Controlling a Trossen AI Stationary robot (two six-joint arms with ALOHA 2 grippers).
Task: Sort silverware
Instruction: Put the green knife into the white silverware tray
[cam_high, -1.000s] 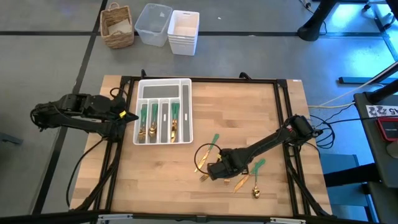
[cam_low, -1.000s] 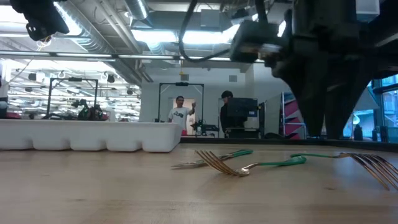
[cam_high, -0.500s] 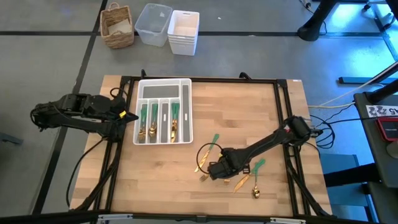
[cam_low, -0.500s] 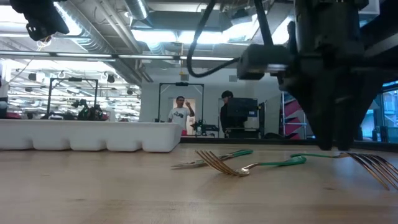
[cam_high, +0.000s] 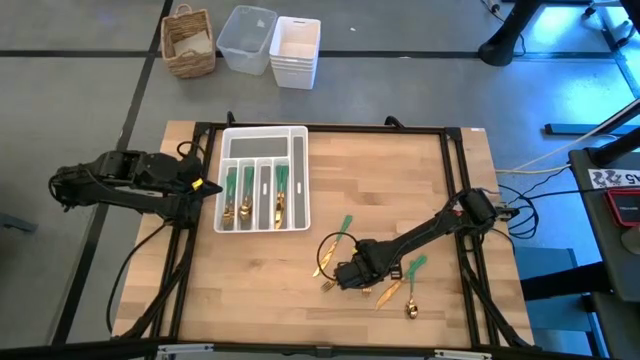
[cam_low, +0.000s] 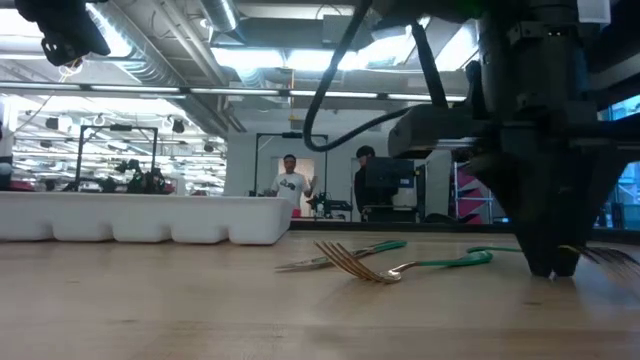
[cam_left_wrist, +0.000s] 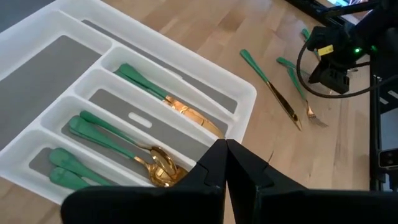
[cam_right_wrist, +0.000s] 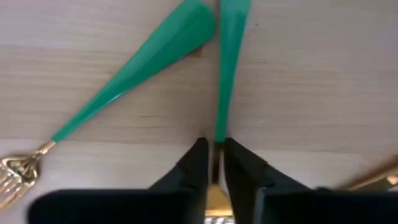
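Overhead, my right tool (cam_high: 347, 275) sits low on the tabletop (cam_high: 400, 180) among the loose silverware (cam_high: 400, 285), while my left tool (cam_high: 207, 186) waits beside the white tray (cam_high: 298, 150). From table height, my right tool (cam_low: 550, 268) touches the wood by 2 forks (cam_low: 350, 262). Past my left wrist, its fingers (cam_left_wrist: 214, 163) are pressed together above sorted silverware (cam_left_wrist: 106, 130) in the tray (cam_left_wrist: 245, 99). Past my right wrist, my fingers (cam_right_wrist: 198, 163) pinch 1 slim green handle (cam_right_wrist: 227, 56), a fork (cam_right_wrist: 124, 84) just beside.

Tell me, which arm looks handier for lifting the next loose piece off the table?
The right. Its gripper is down among the loose silverware, fingers closed on one green handle. The left gripper waits, shut, beside the white tray.
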